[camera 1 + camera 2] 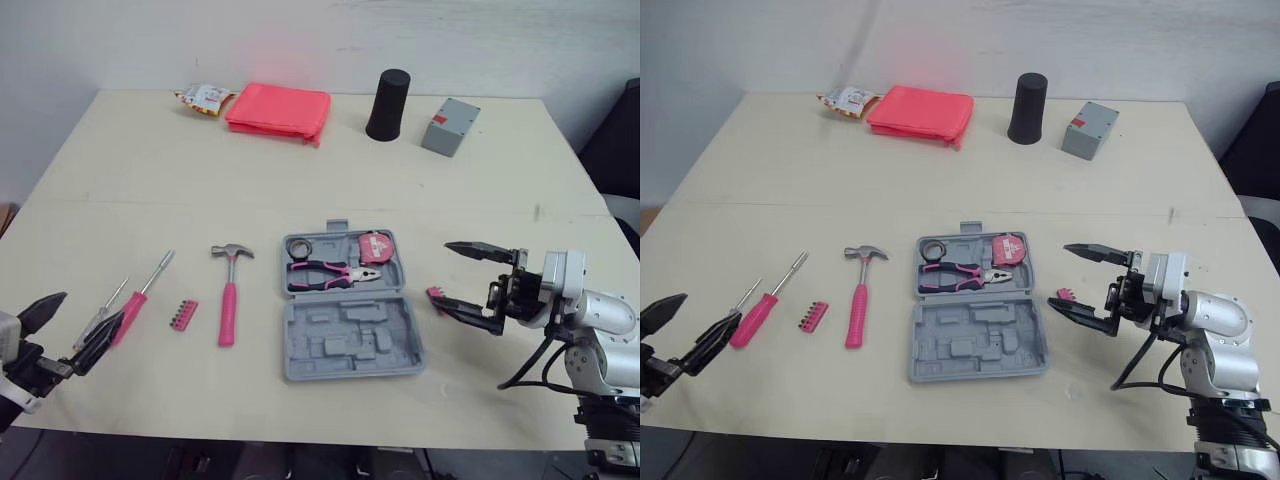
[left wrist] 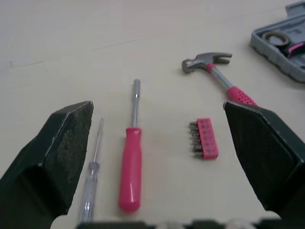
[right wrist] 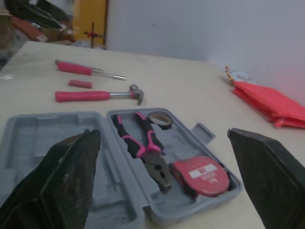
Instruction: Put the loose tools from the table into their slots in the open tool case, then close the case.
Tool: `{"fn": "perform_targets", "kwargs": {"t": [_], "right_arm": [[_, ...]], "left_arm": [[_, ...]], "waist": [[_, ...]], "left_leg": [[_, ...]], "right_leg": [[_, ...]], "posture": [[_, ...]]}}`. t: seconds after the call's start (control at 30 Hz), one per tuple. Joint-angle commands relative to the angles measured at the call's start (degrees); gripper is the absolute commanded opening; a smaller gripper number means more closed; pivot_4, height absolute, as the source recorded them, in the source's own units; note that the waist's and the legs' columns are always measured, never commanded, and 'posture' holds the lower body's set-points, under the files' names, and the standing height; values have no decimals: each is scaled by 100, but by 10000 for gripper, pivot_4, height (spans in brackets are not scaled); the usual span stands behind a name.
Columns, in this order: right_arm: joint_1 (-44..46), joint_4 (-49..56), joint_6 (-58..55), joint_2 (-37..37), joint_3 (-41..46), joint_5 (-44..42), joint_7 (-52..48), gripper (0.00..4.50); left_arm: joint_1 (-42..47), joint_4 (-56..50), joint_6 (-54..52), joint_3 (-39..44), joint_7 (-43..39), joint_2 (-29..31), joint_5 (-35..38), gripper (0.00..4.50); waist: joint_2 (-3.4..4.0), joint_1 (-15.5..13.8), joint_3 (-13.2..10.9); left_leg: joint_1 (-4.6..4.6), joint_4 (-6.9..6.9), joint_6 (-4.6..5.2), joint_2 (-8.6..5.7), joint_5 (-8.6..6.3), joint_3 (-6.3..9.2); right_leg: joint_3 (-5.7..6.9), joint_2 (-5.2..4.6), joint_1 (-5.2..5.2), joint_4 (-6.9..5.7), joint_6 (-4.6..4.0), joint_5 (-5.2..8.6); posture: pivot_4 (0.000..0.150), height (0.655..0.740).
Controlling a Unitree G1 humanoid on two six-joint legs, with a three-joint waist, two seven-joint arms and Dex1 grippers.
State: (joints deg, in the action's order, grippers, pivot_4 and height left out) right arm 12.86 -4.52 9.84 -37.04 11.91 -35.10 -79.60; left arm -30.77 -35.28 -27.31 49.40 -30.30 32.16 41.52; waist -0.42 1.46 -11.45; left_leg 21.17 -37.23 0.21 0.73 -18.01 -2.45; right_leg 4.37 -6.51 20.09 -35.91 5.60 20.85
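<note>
The grey tool case (image 1: 398, 352) lies open mid-table. Its far half holds pink-handled pliers (image 1: 325, 274), a tape measure (image 1: 375, 246) and a tape roll (image 1: 298, 246); its near half shows bare moulded slots. Left of it lie a pink hammer (image 1: 230, 290), a bit holder (image 1: 182, 314), a pink screwdriver (image 1: 140, 298) and a thin clear screwdriver (image 1: 105, 310). My left gripper (image 1: 72, 328) is open at the table's near left corner, just short of the screwdriver handles. My right gripper (image 1: 447, 275) is open to the right of the case, with a small pink piece (image 1: 436, 296) by its lower finger.
Along the far edge sit a snack packet (image 1: 204, 98), a folded pink pouch (image 1: 279, 110), a black cup (image 1: 388, 104) and a grey box (image 1: 450, 126). A wide stretch of bare table separates them from the tools.
</note>
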Motion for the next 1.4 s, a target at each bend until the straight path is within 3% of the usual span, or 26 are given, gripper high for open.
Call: {"fn": "perform_targets", "kwargs": {"t": [0.03,0.27,0.43,0.83,1.0,1.4], "right_arm": [[-79,198,185,27,-11,-105,-328,44662],[120,32,318,218,-114,-74,-472,44662],[191,-114,496,280,-169,-5,-519,44662],[381,-21,713,366,-291,236,-341,44662],[461,111,576,304,-339,308,-132,44662],[459,207,482,173,-363,323,-7,44662]], "left_arm": [[-1,-326,-265,-110,589,-214,23,44411],[401,56,-1344,-388,1930,-193,-453,44411],[598,683,-1637,-71,1990,188,-679,44411],[1068,3576,-703,-736,-601,2211,-1413,44411],[1521,4394,-242,-1135,-985,2340,-1723,44411],[1910,4713,-197,-1440,-1288,2129,-1814,44411]], "waist": [[0,3,0],[0,-2,0],[-1,-2,0],[3,22,-1],[3,19,-1],[2,13,-1]], "left_leg": [[-1,-4,2,0,0,0],[-28,-9,4,0,-1,8],[-24,-10,4,0,-1,14],[-14,2,-4,0,0,17],[1,7,-7,0,2,11],[3,5,-7,0,7,6]], "right_leg": [[0,0,-4,0,0,0],[4,5,-36,3,0,0],[9,5,-36,8,0,0],[8,0,-15,7,-4,0],[6,0,12,-4,-4,1],[7,-2,17,-17,-4,0]], "posture": [[1500,7400],[1500,7400],[1500,7400],[1500,7400],[1500,7400],[1500,7400]]}}
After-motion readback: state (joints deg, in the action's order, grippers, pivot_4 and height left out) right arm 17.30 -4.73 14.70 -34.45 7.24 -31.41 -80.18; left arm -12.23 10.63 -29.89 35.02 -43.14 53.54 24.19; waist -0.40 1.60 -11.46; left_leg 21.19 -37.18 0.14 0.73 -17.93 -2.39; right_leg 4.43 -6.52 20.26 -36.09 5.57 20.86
